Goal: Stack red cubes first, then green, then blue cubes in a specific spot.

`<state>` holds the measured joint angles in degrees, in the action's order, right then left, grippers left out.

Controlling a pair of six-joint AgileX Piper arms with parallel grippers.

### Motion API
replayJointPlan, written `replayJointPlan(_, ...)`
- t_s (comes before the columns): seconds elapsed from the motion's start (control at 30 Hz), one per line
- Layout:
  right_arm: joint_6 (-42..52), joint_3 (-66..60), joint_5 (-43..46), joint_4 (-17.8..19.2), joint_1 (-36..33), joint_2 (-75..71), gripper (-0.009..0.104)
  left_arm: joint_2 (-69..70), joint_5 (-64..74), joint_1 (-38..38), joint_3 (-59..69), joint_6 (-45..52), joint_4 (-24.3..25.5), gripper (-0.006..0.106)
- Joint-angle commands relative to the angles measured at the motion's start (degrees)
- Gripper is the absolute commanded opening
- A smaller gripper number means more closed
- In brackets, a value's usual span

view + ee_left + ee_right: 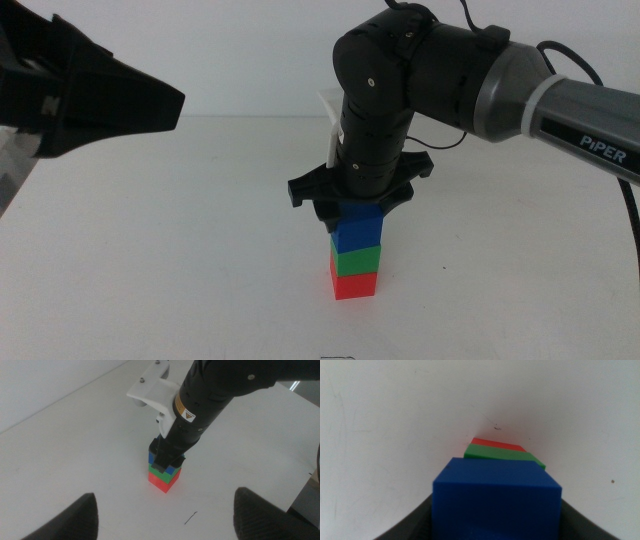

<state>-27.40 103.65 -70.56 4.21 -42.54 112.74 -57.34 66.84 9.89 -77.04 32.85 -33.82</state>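
At far left of the middle view I keep my left hand (150, 100) raised clear of the work, its jaws standing apart and holding nothing. Toward the centre, on the white table (150, 250), stands the tower: the red cube (354, 285) on the table surface, the green cube (356, 259) directly on it, and the blue cube (358, 230) on top. My right hand (358, 205) comes down from the right-side arm and is clamped on the blue cube, jaws flanking its upper part. The right wrist view shows the blue cube (497, 495) filling the gap between the jaws, with green (502, 453) and red (497, 444) edges peeking out beyond it, so I judge the top cube sits slightly offset from the two below. The step in hand appears to be the release of the last cube. To do it well I would confirm the blue cube rests flat on the green, part the jaws slowly and evenly so neither drags it sideways, then lift straight up.
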Motion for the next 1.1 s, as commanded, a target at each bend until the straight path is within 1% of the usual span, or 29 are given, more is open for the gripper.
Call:
replayJointPlan(0.0,-0.2,1.3,-3.2,0.3,-0.1,-2.4,0.055,0.3,-2.9,0.1,-1.3,-0.3,-2.3,0.091)
replayJointPlan(0.13,-0.2,1.3,-3.1,0.5,-0.1,-2.4,0.075,0.3,-2.9,0.1,-1.3,-0.3,-2.3,0.091)
replayJointPlan(0.23,-0.2,1.3,-3.1,0.5,-0.1,-2.4,0.087,0.3,-2.9,0.1,-1.3,-0.3,-2.3,0.091)
replayJointPlan(0.27,-0.2,1.4,-2.9,0.7,-0.1,-3.3,0.093,0.3,-2.9,0.1,-1.3,-0.3,-2.3,0.091)
replayJointPlan(0.47,-0.2,1.6,-3.1,2.7,-0.1,-5.7,0.093,0.3,-2.9,0.1,-1.3,-0.3,-2.3,0.091)
replayJointPlan(0.73,1.0,1.8,-3.1,2.4,-0.2,-11.4,0.093,0.3,-2.9,0.1,-1.3,-0.3,-2.3,0.091)
replayJointPlan(0.87,3.3,1.8,-2.1,2.4,0.3,-15.8,0.093,0.3,-2.9,0.1,-1.3,-0.3,-2.3,0.091)
replayJointPlan(0.97,4.3,1.2,1.4,2.2,3.1,-20.3,0.093,0.3,-2.9,0.1,-1.3,-0.3,-2.3,0.091)
replayJointPlan(1.07,5.3,-2.2,6.9,2.2,8.6,-25.6,0.093,0.3,-2.9,0.1,-1.3,-0.3,-2.3,0.091)
